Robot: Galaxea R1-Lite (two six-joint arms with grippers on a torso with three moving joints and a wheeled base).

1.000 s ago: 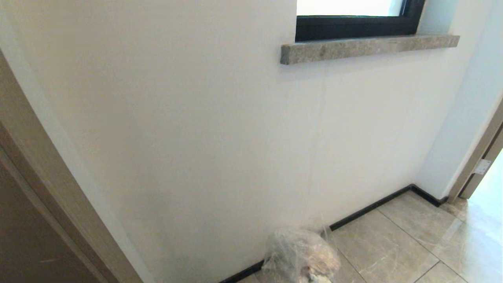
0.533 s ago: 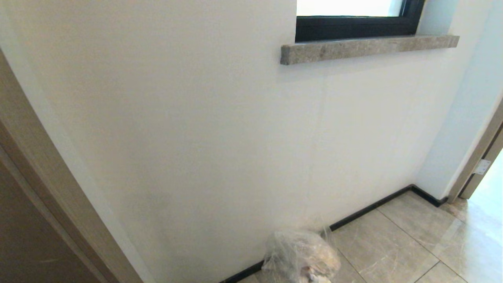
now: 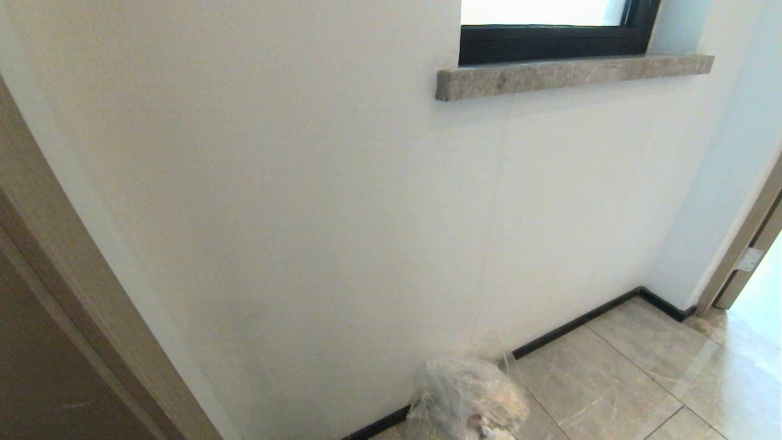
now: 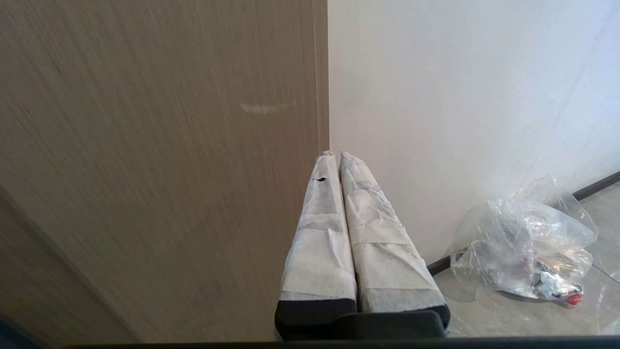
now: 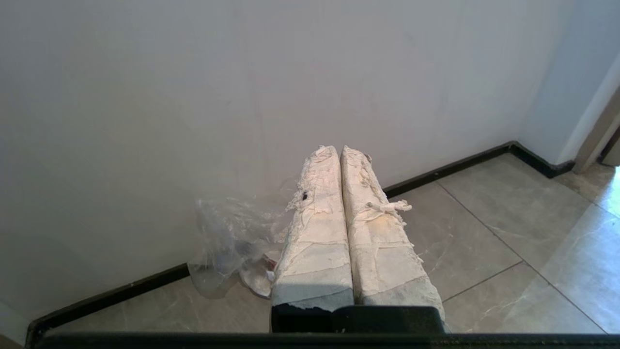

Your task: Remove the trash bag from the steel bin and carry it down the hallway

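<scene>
Bag (image 3: 467, 397): clear crinkly plastic, slumped on the floor (image 3: 617, 373), touching the wall (image 3: 305, 214) and black baseboard (image 3: 574, 321). Pale and brownish scraps visible inside; a small red item at the lower edge in the left wrist view. Held by nothing. Also seen at (image 4: 523, 242) and, partly hidden behind the fingers, at (image 5: 232, 242).

Bin: not in view anywhere.

Left gripper (image 4: 334, 157): padded fingers pressed together, empty, pointing at the joint of brown door panel (image 4: 160, 160) and white wall; bag off to one side, apart from it.

Right gripper (image 5: 339, 151): frayed tape-wrapped fingers pressed together, empty, aimed at the wall above the baseboard; bag just beside and beyond the fingers, contact not apparent.

Surroundings: grey marble-look tiles, stone sill (image 3: 574, 74) under a dark-framed window (image 3: 556, 36), door frame (image 3: 742, 238) at far right.

Step in hand, judged: bag already out of the bin and set down at the hallway's end wall; carry apparently finished or at a pause, both arms idle.

Next move, if more carrying is meant: fingers to be spread, lowered to the gathered top of the bag, closed on a bunch of film rather than the scraps. Otherwise nothing left but withdrawal. Thin film likely to slip or tear under a loose pinch.
</scene>
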